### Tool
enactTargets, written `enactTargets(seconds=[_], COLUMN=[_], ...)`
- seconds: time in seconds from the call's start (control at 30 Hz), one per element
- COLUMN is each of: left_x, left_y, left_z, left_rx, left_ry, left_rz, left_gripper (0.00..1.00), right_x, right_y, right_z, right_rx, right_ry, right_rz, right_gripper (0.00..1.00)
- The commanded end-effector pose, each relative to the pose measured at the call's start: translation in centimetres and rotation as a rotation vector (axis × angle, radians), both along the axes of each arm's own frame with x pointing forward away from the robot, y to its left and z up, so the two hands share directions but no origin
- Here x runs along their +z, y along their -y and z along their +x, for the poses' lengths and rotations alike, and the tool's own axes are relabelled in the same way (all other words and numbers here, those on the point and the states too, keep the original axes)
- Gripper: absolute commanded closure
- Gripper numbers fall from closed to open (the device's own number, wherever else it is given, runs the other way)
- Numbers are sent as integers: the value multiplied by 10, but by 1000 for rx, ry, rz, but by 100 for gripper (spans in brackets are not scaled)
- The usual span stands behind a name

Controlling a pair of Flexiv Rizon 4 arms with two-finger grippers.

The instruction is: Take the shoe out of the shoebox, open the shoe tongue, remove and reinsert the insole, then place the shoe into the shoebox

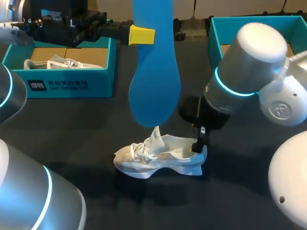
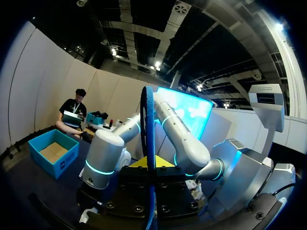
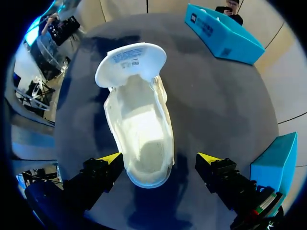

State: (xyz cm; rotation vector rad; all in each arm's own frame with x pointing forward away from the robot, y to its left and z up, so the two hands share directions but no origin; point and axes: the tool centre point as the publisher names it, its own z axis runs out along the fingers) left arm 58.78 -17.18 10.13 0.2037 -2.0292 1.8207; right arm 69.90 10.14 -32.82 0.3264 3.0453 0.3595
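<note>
Head view: left gripper clamps blue insole upright; right gripper wide open astride shoe.

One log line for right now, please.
left gripper: shut on flat blue insole, aloft over white sneaker | right gripper: open, astride sneaker heel | sneaker: on dark table, tongue open

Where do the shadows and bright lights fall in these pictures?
Head view: the white mesh sneaker throws a soft shadow on the dark table; cyan rings glow on the arms. Left wrist view: ceiling lamps glare above the blue foam insole. Right wrist view: a dark shadow pools under the sneaker's heel, inside the open right claw.
</note>
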Motion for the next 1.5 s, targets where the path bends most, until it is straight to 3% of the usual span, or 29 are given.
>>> enactTargets(seconds=[0.03, 0.5, 0.93, 1.2, 1.5], left_x=[0, 0, 0, 0, 0], left_y=[2, 2, 2, 2, 2], left_z=[1, 1, 1, 1, 1], left_rx=[-2, -2, -2, -2, -2], left_ry=[0, 0, 0, 0, 0], left_rz=[4, 4, 4, 4, 4], left_gripper=[100, 100, 100, 100, 100], right_x=[11, 0, 24, 13, -6], right_y=[-6, -16, -44, -58, -60], right_z=[-7, -11, 7, 18, 25], right_rx=[-10, -14, 23, 26, 20], right_ry=[-15, -24, 35, 42, 27], right_rz=[-177, -184, -165, -179, -187], right_gripper=[0, 0, 0, 0, 0])
